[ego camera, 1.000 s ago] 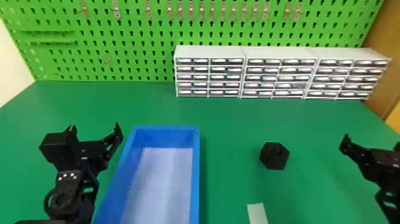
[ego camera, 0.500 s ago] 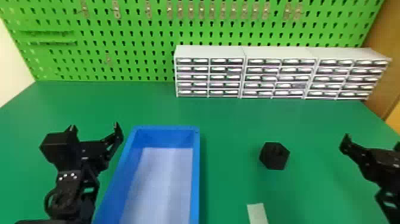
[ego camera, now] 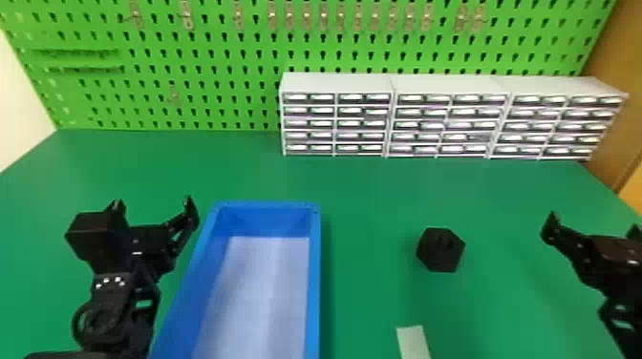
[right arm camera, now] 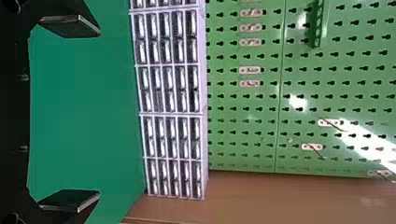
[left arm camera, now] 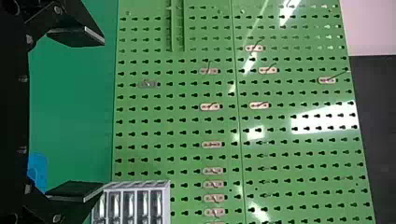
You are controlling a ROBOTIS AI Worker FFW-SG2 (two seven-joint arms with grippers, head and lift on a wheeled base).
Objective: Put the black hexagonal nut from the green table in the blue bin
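The black hexagonal nut point(ego camera: 440, 249) lies on the green table point(ego camera: 372, 191), right of the blue bin point(ego camera: 314, 286) and apart from it. My left gripper point(ego camera: 153, 205) stands open just left of the bin, nothing between its fingers. At the right edge is my right gripper point(ego camera: 592, 227), open and empty, to the right of the nut. In the left wrist view the left gripper point(left arm camera: 102, 114) has its fingers wide apart, with a corner of the blue bin point(left arm camera: 38, 171) near one of them. The right wrist view has the right gripper point(right arm camera: 99, 112) spread over bare table.
White drawer cabinets point(ego camera: 334, 83) line the table's back, before a green pegboard point(ego camera: 215, 71) with small metal hooks. A pale strip point(ego camera: 413, 343) lies at the front, between bin and right arm. A wooden panel point(ego camera: 621, 119) stands at the right.
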